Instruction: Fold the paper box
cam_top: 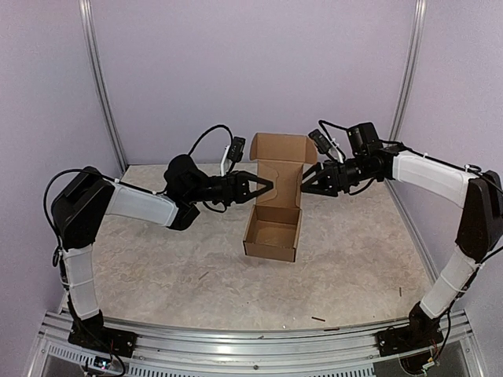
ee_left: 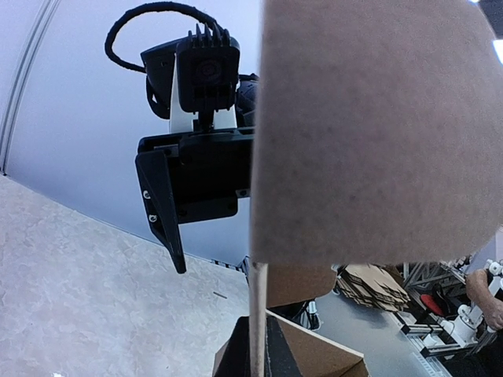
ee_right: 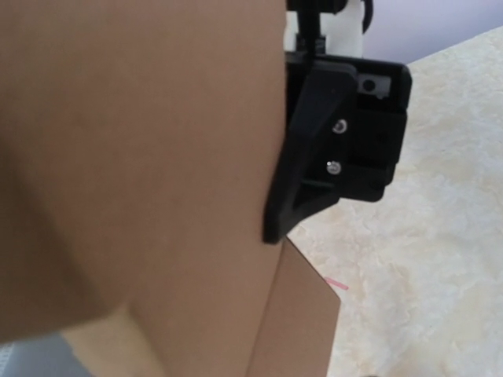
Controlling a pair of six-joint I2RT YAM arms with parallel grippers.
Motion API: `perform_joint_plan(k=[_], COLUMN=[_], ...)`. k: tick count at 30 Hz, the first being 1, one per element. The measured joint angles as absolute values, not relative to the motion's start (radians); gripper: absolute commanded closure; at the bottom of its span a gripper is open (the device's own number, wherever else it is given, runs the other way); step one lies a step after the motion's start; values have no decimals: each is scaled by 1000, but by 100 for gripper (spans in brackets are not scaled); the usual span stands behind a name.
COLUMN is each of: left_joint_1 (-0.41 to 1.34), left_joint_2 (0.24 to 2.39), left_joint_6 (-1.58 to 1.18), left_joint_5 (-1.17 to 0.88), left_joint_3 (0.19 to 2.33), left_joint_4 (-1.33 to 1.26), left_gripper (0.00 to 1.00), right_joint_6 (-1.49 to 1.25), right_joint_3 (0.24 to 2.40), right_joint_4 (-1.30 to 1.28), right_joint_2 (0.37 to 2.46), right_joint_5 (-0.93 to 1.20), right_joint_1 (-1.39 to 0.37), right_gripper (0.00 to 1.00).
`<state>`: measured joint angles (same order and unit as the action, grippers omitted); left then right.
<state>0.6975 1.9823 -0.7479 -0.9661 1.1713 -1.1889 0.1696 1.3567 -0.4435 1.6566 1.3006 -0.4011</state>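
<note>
The paper box (cam_top: 272, 232) hangs above mid-table as an open brown tray, its lid panel (cam_top: 280, 161) raised upright at the back. My left gripper (cam_top: 267, 186) comes in from the left and is shut on the lid's left side flap. In the left wrist view that flap's thin edge (ee_left: 258, 314) runs down between my dark jaws (ee_left: 258, 357). My right gripper (cam_top: 307, 187) is at the lid's right side, open. One of its fingers (ee_left: 169, 228) hangs apart from the cardboard. In the right wrist view brown cardboard (ee_right: 141, 173) hides its own fingers.
Tiny dark scraps (cam_top: 317, 319) lie near the front of the marbled table, and a pink one (ee_right: 336, 283) lies below the box. An aluminium rail (cam_top: 251, 338) runs along the near edge. Purple walls close the back and sides. A stack of flat cardboard sheets (ee_left: 377, 287) lies beyond the table.
</note>
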Motion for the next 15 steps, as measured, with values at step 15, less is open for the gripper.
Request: perform_joint_plan(k=[15], left_joint_1=[701], left_joint_2=[2006], left_joint_6=[-788], left_joint_5=[-910], left_joint_3=[1192], left_joint_4=[-1199], left_gripper=[100], right_joint_6=[-146], right_joint_3=[1225], right_joint_4=[-82], right_joint_2=[1600], right_joint_5=[1274], right_joint_1=[-401], right_gripper=[75])
